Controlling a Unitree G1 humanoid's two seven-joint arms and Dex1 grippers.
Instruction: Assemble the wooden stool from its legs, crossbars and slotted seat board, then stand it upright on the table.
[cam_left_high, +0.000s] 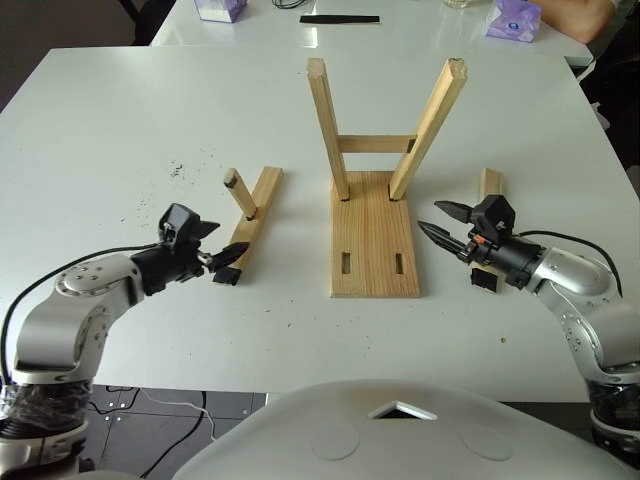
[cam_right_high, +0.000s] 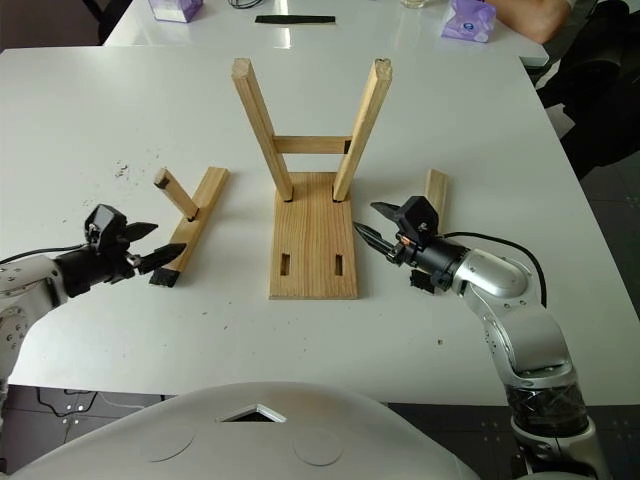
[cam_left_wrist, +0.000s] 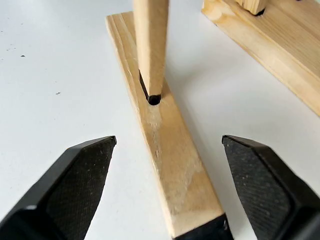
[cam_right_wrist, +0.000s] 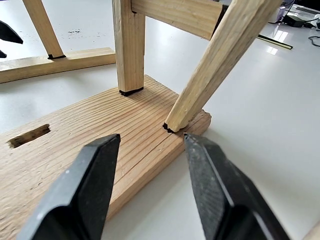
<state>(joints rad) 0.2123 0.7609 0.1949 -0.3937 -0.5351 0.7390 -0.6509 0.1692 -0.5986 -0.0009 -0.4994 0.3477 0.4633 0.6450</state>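
White bench (cam_left_high: 110, 120) surface is seen carrying the stool parts. At its middle the seat board (cam_left_high: 372, 250) is laid flat, with two legs (cam_left_high: 328, 130) planted in the far pair of slots and joined by a crossbar (cam_left_high: 375, 143). The near pair of slots (cam_left_high: 345, 263) is left unfilled. To the left of the board a third leg (cam_left_high: 262, 205) is laid flat, with a short crossbar (cam_left_high: 240, 192) stuck in it at a tilt. A fourth leg (cam_left_high: 490, 182) is laid to the right of the board, partly hidden.

The left gripper (cam_left_high: 228, 238) is held low at the near end of the third leg, its jaws released and spread on either side of the wood. The right gripper (cam_left_high: 430, 215) is held just beside the board's right edge and pointed toward it, jaws likewise released, with nothing grasped. Dark specks (cam_left_high: 180, 168) are scattered farther left.
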